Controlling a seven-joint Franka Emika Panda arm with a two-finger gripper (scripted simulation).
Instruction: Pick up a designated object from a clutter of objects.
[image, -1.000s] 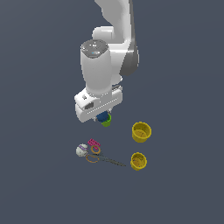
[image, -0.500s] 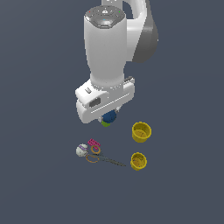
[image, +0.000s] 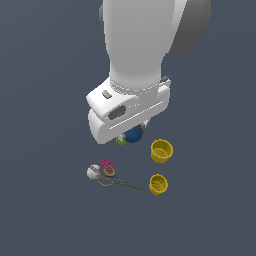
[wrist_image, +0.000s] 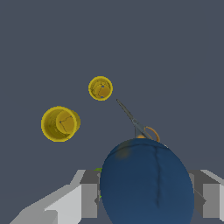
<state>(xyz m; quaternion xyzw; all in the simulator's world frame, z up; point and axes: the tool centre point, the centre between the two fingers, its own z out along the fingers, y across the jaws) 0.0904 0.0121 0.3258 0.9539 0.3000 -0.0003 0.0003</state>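
Since a second ago the arm rises toward the exterior camera and now fills far more of that view. The claw (image: 131, 136) carries the dark blue ball (image: 134, 134) up with it, higher above the green cup (image: 120, 141) than before.

Flat, even simulator lighting is seen in both views; the grey ground carries no cast shadows and no glare. The arm housing (image: 145, 45) is shaded softly — brighter toward the exterior view's left, greyer on its right. In the wrist view the blue ball (wrist_image: 146, 181) is rendered large and smooth, with a faint dark seam and a dull brownish patch. The yellow cups (wrist_image: 60, 124) show blotchy, low-resolution texture. Edges are slightly soft and aliased throughout — no lens distortion or focus falloff is evident.
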